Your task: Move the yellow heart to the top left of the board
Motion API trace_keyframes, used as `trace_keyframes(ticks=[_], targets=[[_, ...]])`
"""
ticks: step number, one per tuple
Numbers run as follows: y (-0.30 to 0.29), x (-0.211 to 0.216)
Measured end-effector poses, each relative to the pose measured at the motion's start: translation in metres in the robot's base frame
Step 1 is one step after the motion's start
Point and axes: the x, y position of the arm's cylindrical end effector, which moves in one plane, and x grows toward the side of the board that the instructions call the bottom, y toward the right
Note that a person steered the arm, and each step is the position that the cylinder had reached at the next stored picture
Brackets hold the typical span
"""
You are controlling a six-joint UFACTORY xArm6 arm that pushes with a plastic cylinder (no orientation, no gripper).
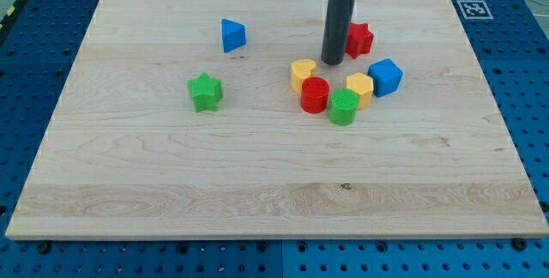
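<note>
The yellow heart (301, 74) lies a little right of the board's middle, touching the red cylinder (315, 94) below it. My tip (333, 60) stands just to the right of the heart and slightly above it, a small gap away. The rod hides part of the red star (359, 39) at the tip's right.
A green cylinder (343, 106), a yellow hexagon block (359, 87) and a blue cube (385, 77) cluster right of the heart. A blue triangle block (232, 35) lies at upper left of centre, a green star (205, 92) at left. The wooden board (129, 201) lies on a blue perforated table.
</note>
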Motion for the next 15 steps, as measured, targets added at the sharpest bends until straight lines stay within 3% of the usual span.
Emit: trace_keyframes(ticks=[4, 9, 15], targets=[[-0.012, 0.017], [-0.082, -0.018], [-0.084, 0.015]])
